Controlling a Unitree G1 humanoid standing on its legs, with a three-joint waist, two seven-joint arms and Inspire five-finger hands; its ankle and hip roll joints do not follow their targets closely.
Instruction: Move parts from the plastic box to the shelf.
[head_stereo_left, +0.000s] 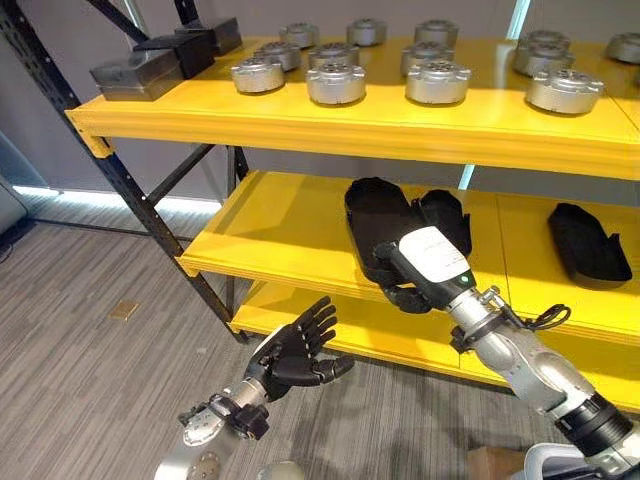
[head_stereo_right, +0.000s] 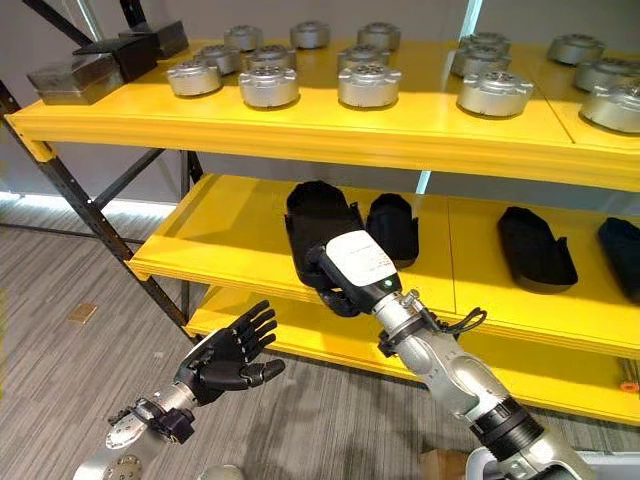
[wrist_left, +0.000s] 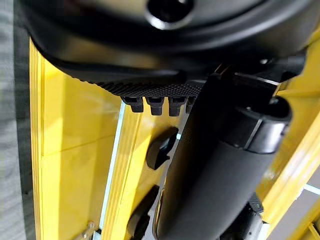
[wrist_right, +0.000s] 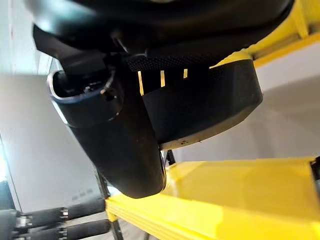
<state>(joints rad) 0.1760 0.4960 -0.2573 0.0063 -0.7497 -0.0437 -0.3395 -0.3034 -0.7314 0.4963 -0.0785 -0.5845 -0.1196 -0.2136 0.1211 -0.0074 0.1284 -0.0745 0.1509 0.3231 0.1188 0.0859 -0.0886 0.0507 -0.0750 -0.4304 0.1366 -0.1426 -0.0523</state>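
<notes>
Left eye view shows a yellow shelf (head_stereo_left: 300, 220) with three levels on a black frame. The right hand (head_stereo_left: 425, 262) reaches over the near edge of the middle level, and its fingers curl around a black part (head_stereo_left: 372, 215) that it holds in the air; the right wrist view shows the same black part (wrist_right: 210, 107) pressed between the fingers and the thumb. Just to the right of this part lies a second black part (head_stereo_left: 445, 215), and a third black part (head_stereo_left: 588, 243) lies well apart on the right side of the same level. The left hand (head_stereo_left: 298, 350) hangs lower, in front of the bottom level, over the grey floor (head_stereo_left: 80, 380); its fingers are spread and it holds nothing. On the top level stand round metal parts (head_stereo_left: 336, 82) in rows, and dark blocks (head_stereo_left: 135, 75) sit at the far left end.
</notes>
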